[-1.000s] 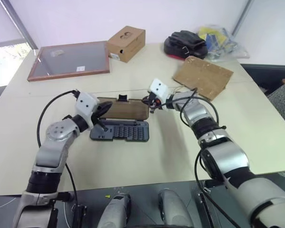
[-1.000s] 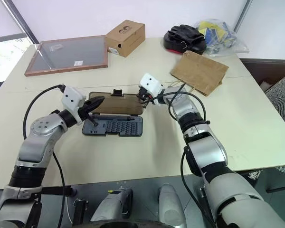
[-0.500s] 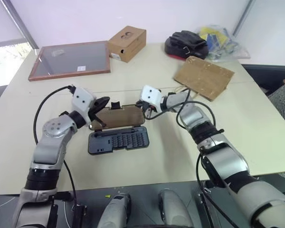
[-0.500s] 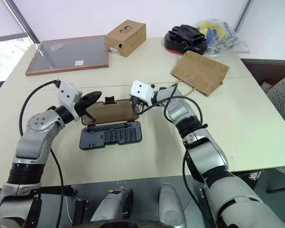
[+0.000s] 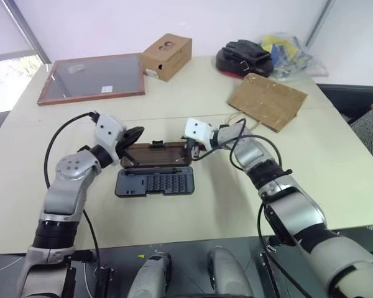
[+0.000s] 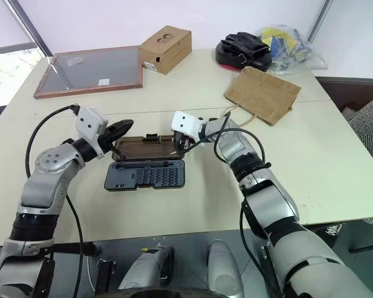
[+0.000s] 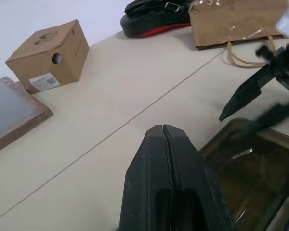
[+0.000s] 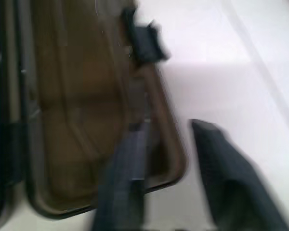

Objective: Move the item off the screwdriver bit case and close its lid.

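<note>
upper left of the frame, a wooden-framed glass panel (image 5: 90,77) lies close to the far-left edge of the surface (image 5: 174,211), with a small cardboard box (image 5: 166,56) just right of it. below these a wide bare strip of the surface runs across to the middle.

left of centre, the left end effector (image 6: 120,130) hovers at the lid's left end; in the left wrist view its two black fingers (image 7: 168,183) are pressed together, holding nothing. whether they touch the lid cannot be told.

at centre sits the screwdriver bit case (image 5: 154,182), its grey tray of bits facing up. its lid (image 5: 156,155) is fully open, laid back flat from the far long edge. bare surface lies in front of the case down to the near edge.

right of the lid, the right end effector (image 5: 193,146) has its fingers apart, one finger (image 8: 125,168) over the lid's right end, gripping nothing.

upper right, the brown paper bag (image 5: 267,101) lies flat, well apart from the case, near a black pouch (image 5: 244,56) and a plastic packet (image 5: 289,53) at the far edge.
</note>
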### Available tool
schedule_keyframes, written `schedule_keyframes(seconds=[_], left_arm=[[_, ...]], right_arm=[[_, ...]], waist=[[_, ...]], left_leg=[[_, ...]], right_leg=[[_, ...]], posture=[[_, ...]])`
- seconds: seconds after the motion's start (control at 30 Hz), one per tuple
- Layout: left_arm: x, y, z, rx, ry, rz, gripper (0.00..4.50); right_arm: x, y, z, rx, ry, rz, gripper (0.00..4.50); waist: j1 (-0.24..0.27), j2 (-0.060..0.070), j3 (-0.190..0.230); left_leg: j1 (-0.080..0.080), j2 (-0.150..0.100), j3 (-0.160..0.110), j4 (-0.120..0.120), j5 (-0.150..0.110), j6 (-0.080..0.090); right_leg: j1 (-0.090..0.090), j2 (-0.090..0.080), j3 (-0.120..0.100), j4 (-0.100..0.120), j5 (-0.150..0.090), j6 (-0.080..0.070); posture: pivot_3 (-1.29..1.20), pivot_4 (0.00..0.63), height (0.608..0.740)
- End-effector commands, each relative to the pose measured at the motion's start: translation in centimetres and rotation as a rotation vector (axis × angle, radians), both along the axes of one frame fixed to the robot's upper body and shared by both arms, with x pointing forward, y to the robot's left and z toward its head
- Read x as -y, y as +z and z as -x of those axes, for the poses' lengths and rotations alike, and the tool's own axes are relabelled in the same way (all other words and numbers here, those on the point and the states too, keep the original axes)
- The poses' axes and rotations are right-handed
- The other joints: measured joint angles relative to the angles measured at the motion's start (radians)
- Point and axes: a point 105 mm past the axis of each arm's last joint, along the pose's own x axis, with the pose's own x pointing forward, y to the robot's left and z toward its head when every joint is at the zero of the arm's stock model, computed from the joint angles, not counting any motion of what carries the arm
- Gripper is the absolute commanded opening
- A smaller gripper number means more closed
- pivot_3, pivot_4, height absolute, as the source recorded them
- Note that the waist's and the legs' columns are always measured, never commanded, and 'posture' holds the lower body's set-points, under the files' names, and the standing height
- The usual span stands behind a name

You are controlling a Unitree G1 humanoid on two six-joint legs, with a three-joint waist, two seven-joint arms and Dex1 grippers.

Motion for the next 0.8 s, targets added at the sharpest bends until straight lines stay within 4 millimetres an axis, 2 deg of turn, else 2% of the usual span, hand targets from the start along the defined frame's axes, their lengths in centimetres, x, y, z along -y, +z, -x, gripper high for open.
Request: schedule_keyframes(seconds=[0.03, 0.2, 0.37, 0.53, 0.67, 0.8], left_arm=[[0.1, 1.0, 0.2, 0.031, -0.019, 0.0, 0.0], [0.2, 0.8, 0.9, -0.01, -0.076, 0.002, 0.0], [-0.7, 0.9, 3.7, -0.1, -0.166, -0.004, 0.0], [-2.0, 0.1, 6.4, -0.2, -0.187, -0.023, 0.0], [-3.1, -1.8, 8.2, -0.299, -0.168, -0.03, 0.0], [-3.8, -4.5, 7.7, -0.367, -0.128, 0.009, 0.0]], right_arm=[[-0.2, 1.7, -0.3, 0.024, 0.004, -0.031, 3.51], [0.0, 3.6, -1.0, 0.034, -0.063, -0.123, 3.51], [0.7, 6.1, -1.9, 0.032, -0.171, -0.278, 3.51], [1.3, 7.0, -2.2, 0.047, -0.224, -0.337, 3.51], [1.5, 7.2, -2.3, 0.057, -0.253, -0.367, 3.51], [1.3, 7.5, -2.5, 0.063, -0.264, -0.373, 3.51]], waist=[[0.0, 0.0, 0.0], [0.0, 0.0, 0.0], [-0.002, 0.0, 0.0], [0.0, 0.001, 0.001], [0.001, 0.001, 0.001], [0.006, 0.001, 0.001]], left_leg=[[0.0, 0.0, 0.0, 0.0, 0.0, 0.0], [0.0, 0.0, 0.0, 0.0, 0.0, 0.0], [-0.001, 0.0, 0.0, -0.001, 0.0, 0.0], [-0.001, 0.001, 0.0, -0.001, 0.0, 0.0], [-0.001, 0.001, 0.0, -0.001, 0.0, 0.0], [-0.001, 0.001, 0.0, -0.001, 0.0, 0.0]], right_leg=[[0.0, 0.0, 0.0, 0.0, 0.0, 0.0], [0.0, 0.0, 0.0, 0.0, 0.0, 0.0], [-0.001, 0.0, 0.0, 0.0, 0.0, 0.0], [-0.001, 0.0, 0.0, 0.0, 0.0, 0.0], [-0.001, 0.0, 0.0, -0.001, 0.0, 0.0], [-0.001, 0.0, 0.0, -0.001, 0.0, 0.0]], posture=[[0.0, 0.15, 0.74], [0.0, 0.15, 0.74], [0.0, 0.15, 0.74], [0.0, 0.15, 0.74], [0.0, 0.15, 0.74], [0.0, 0.15, 0.74]])
